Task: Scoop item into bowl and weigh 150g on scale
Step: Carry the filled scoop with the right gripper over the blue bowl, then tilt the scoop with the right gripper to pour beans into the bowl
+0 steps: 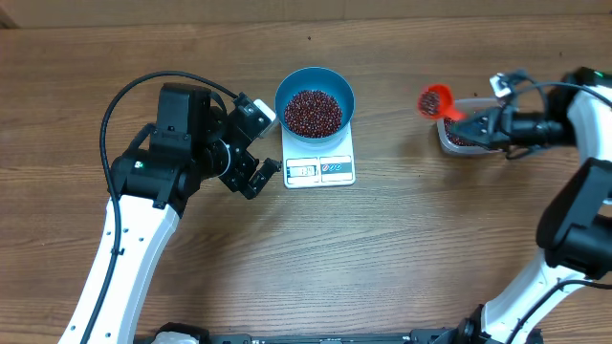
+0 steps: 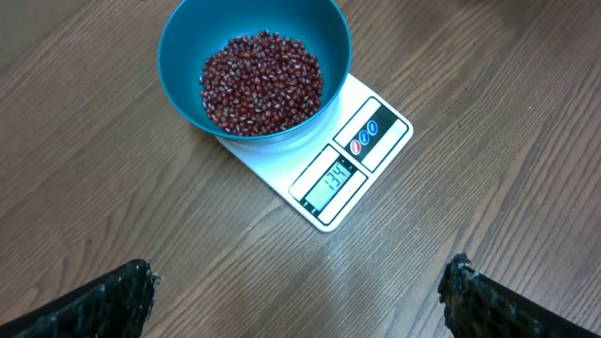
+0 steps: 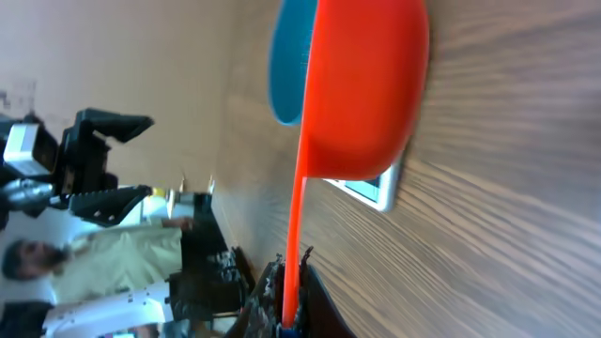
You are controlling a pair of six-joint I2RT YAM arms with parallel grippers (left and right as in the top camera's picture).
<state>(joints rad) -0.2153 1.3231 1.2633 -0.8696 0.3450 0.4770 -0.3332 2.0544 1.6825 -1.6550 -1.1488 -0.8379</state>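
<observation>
The blue bowl (image 1: 315, 88) stands on the white scale (image 1: 319, 170) and holds a heap of dark red beans (image 1: 314, 113). In the left wrist view the bowl (image 2: 183, 56), its beans (image 2: 261, 80) and the scale (image 2: 380, 122) show clearly, and the display reads 134. My left gripper (image 1: 260, 153) hovers just left of the scale, open and empty (image 2: 300, 300). My right gripper (image 1: 483, 122) is shut on the handle of an orange scoop (image 1: 435, 99), held above the table right of the bowl. The right wrist view shows the scoop's (image 3: 366, 84) underside, with the gripper (image 3: 293, 305) clamped on the handle.
A clear plastic tub (image 1: 457, 141) with more beans sits under my right gripper at the table's right side. Bare wooden table (image 1: 382, 248) lies in front of the scale. A person and my open left gripper appear in the right wrist view.
</observation>
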